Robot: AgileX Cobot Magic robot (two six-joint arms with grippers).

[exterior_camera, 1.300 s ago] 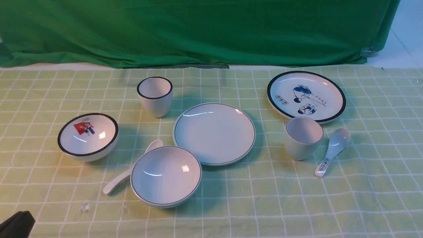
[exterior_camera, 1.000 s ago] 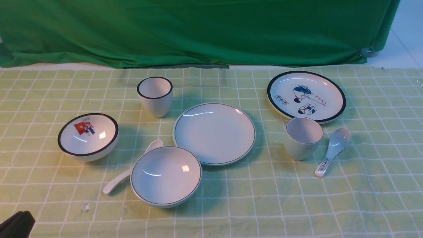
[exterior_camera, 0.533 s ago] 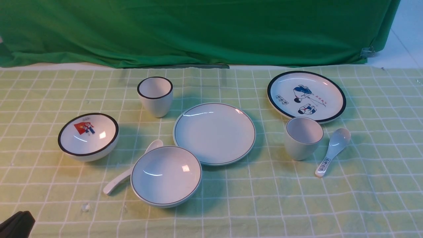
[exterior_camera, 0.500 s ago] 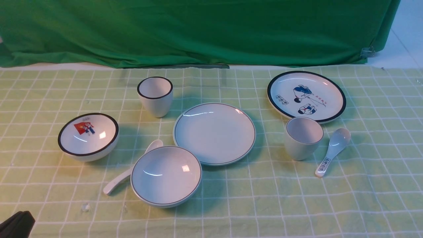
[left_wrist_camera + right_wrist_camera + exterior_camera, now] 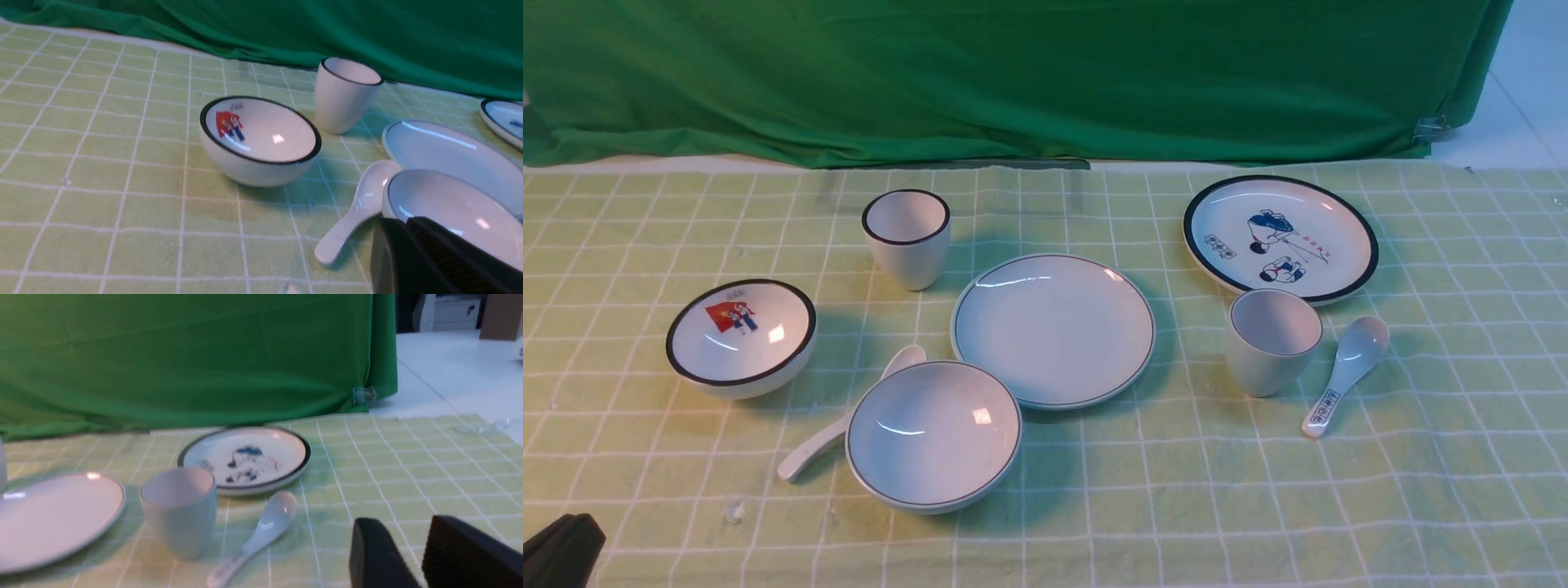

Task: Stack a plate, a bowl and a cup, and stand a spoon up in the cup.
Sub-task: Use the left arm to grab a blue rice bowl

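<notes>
Bench [image 5: 645, 162]: covered by a pale green checked cloth [image 5: 1258, 506]; a green curtain [image 5: 1013, 73] hangs along the far edge.
Plate [image 5: 1054, 331]: plain white with a thin dark rim line, lying flat at the middle of the bench.
Bowl [image 5: 933, 434]: plain white with a thin rim line, upright, nearer the near edge and left of the plate; its rim overlaps the plate's edge in the front view, so contact cannot be told.
Spoon [image 5: 829, 437]: plain white, lying flat just beside the bowl on its left, partly hidden behind it, handle pointing toward the near left corner.
Cup [image 5: 1272, 343]: plain white, no handle, upright, right of the plate and apart from it.
Black-rimmed cup [image 5: 907, 238]: upright, toward the far edge, left of the plate.
Black-rimmed bowl [image 5: 741, 338]: red flag picture inside, toward the left edge.
Pictured plate [image 5: 1280, 238]: thick black rim, blue and red figures, toward the far right corner, behind the cup.
Lettered spoon [image 5: 1343, 376]: blue characters on its handle, lying just right of the cup.
Left end effector [image 5: 404, 228]: fingers pressed together, empty, held well above the bench at the near left corner, near the bowl.
Right end effector [image 5: 406, 522]: fingers spread with a clear gap, empty, near the right side of the near edge, well apart from the cup.
</notes>
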